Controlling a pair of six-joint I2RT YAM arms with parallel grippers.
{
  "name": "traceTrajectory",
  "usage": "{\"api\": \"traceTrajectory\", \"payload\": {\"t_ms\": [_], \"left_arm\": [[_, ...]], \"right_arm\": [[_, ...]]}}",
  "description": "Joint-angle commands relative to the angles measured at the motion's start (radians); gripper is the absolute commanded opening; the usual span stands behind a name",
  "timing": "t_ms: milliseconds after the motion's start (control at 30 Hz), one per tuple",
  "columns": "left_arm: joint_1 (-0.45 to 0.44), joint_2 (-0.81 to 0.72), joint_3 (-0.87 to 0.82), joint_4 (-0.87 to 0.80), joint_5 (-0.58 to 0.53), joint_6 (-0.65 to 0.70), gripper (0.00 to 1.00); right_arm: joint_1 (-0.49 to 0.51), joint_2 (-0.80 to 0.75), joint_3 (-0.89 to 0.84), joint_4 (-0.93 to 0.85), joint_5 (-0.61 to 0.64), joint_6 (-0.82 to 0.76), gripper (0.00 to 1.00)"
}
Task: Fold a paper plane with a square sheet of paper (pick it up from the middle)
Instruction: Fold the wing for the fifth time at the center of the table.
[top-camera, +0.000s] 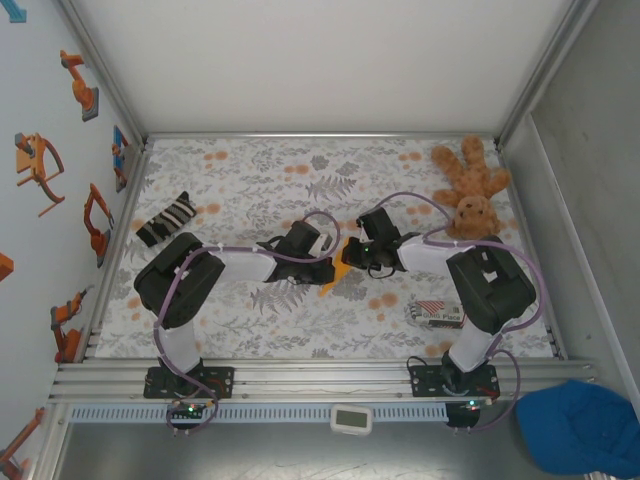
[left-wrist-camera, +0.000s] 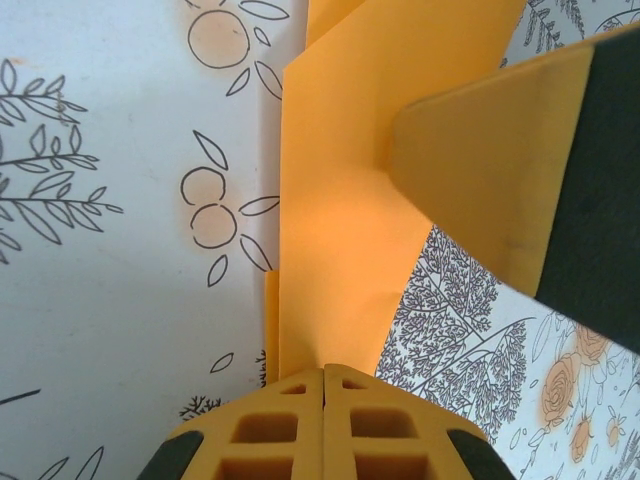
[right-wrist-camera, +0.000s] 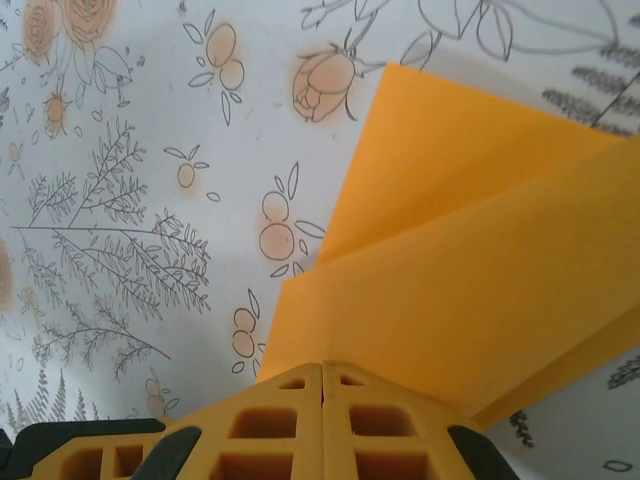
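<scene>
White panels close the cell at the back and on the left, the left wall (top-camera: 40, 250) stuck with orange pictures of robot arms; a grey panel stands on the right. Inside an aluminium frame (top-camera: 300, 368) the counter (top-camera: 250, 170) is spread with a pale cloth printed in grey ferns and orange blossoms. The left arm (top-camera: 180, 285) and the right arm (top-camera: 490, 285) reach inward and meet near the middle.

A blue cloth (top-camera: 585, 425) lies outside the frame at the near right, cut off by the picture's edge. A brown teddy (top-camera: 470, 190) sprawls in the far right corner. A black-and-white striped roll (top-camera: 165, 220) lies on the left, and a red-and-white striped packet (top-camera: 438, 312) sits partly under the right arm.

We see the sheet of paper (top-camera: 329, 285), bright orange and creased into layers, at the centre of the counter; from above the arms hide most of it. The left pincer (left-wrist-camera: 325, 372) is closed, with the paper running into its seam. The right pincer (right-wrist-camera: 322, 368) is closed too, clamping a folded edge. In the left wrist view a yellow-and-black finger (left-wrist-camera: 480, 170) comes in from the right, cut off by the frame, over the paper; we cannot tell whether it touches.
</scene>
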Motion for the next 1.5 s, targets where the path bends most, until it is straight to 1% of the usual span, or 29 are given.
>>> {"api": "traceTrajectory", "payload": {"t_ms": [0, 233, 433, 567, 700, 900, 1033, 1100, 1200, 1333, 1400, 1467], "left_arm": [[-0.007, 0.045, -0.016, -0.143, -0.042, 0.020, 0.00], [-0.007, 0.050, -0.019, -0.160, -0.047, 0.020, 0.00], [-0.007, 0.052, -0.028, -0.182, -0.056, 0.011, 0.00], [-0.007, 0.059, -0.048, -0.202, -0.054, 0.008, 0.00], [-0.007, 0.063, -0.081, -0.208, -0.065, 0.000, 0.00], [-0.008, 0.074, -0.088, -0.206, -0.055, 0.001, 0.00], [-0.010, 0.074, -0.067, -0.216, -0.048, 0.009, 0.00], [-0.010, 0.075, -0.050, -0.227, -0.049, 0.015, 0.00], [-0.010, 0.077, -0.027, -0.239, -0.053, 0.020, 0.00], [-0.010, 0.081, -0.012, -0.239, -0.049, 0.015, 0.00], [-0.010, 0.079, -0.007, -0.237, -0.048, 0.012, 0.00], [-0.010, 0.076, -0.005, -0.235, -0.053, 0.010, 0.00]], "right_arm": [[-0.010, 0.025, 0.018, -0.054, 0.037, -0.059, 0.05], [-0.043, 0.056, 0.013, -0.036, 0.010, -0.081, 0.05], [-0.093, 0.094, -0.036, 0.050, -0.050, -0.091, 0.05], [-0.164, 0.109, -0.082, 0.163, -0.117, -0.083, 0.05], [-0.241, 0.115, -0.083, 0.197, -0.154, -0.083, 0.04], [-0.353, 0.170, -0.034, 0.203, -0.196, -0.085, 0.04], [-0.412, 0.192, 0.004, 0.169, -0.210, -0.083, 0.02], [-0.425, 0.155, 0.017, 0.133, -0.206, -0.086, 0.02], [-0.425, 0.044, 0.031, 0.040, -0.161, -0.117, 0.02], [-0.414, -0.121, -0.021, 0.001, -0.148, -0.104, 0.02], [-0.377, -0.171, -0.060, 0.003, -0.145, -0.083, 0.01], [-0.302, -0.204, -0.097, 0.007, -0.127, -0.054, 0.00]]}}
